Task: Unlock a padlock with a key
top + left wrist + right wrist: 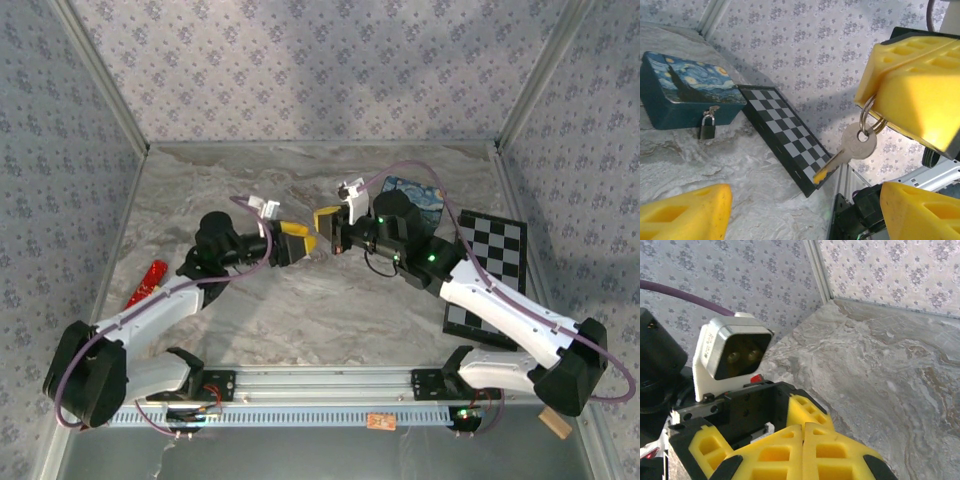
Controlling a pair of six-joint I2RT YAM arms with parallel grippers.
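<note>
- Bases of both arms are sitting on a metal rail (320,385) at the near edge of the marble-patterned table (330,310).
- A flat red object (147,283) is lying on the table just left of the left arm; I cannot tell what it is.
- A black-and-grey checkerboard (492,262) is lying on the right side, partly under the right arm.
- Mid-table, the left gripper (308,243) is facing the right gripper (322,220) tip to tip, close but not touching.
- The left jaws are standing wide apart, with nothing between them.
- The right jaws are pressing together on a key ring (867,112), which is sticking out from between their yellow pads.
- A silvery key (857,142) is hanging free from that ring. Its blade is slanting down towards the left jaws and touching neither of them, and its tip is showing yellow.
- From the right wrist, the left arm's wrist camera (735,356) is facing straight back.
- Farther back, beside the checkerboard, a blue box (675,95) painted with a swirling night sky is standing on the table.
- The padlock (708,127) is hanging from the hasp on the box's front wall, well apart from the key. Its thin shackle is looking closed.
- Flower-patterned walls (300,70) are closing in the table behind.
</note>
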